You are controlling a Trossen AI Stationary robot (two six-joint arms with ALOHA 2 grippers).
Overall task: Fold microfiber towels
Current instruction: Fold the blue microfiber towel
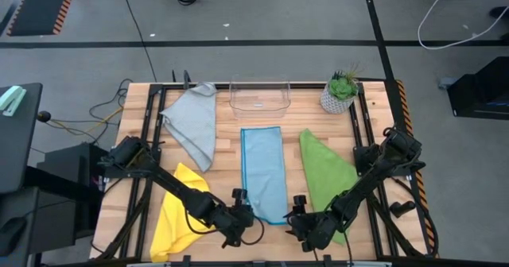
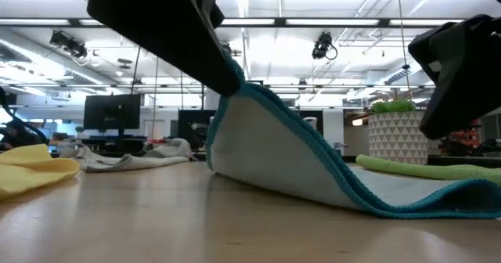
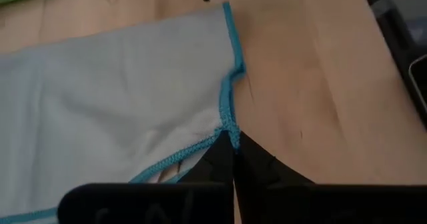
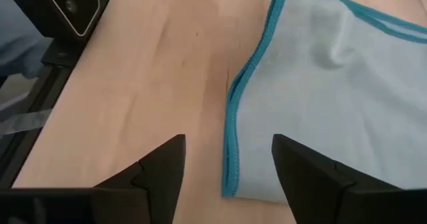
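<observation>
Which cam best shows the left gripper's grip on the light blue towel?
Left wrist view: the left gripper has its jaws shut on the light blue towel at its teal-edged corner. The low view shows that corner lifted off the table; the high view shows only the layout; the right wrist view shows the towel's other near corner, ungripped.

The pale wooden table [image 1: 227,152] carries four cloths: a grey towel [image 1: 195,124] toward the far left, a light blue towel [image 1: 264,172] laid lengthwise down the middle, a green towel [image 1: 326,172] to its right and a yellow towel [image 1: 179,211] at the near left. Along the far edge stand a clear plastic bin [image 1: 259,97] and, to its right, a small potted plant [image 1: 340,92]. The light blue towel's near left corner is lifted off the wood.
</observation>
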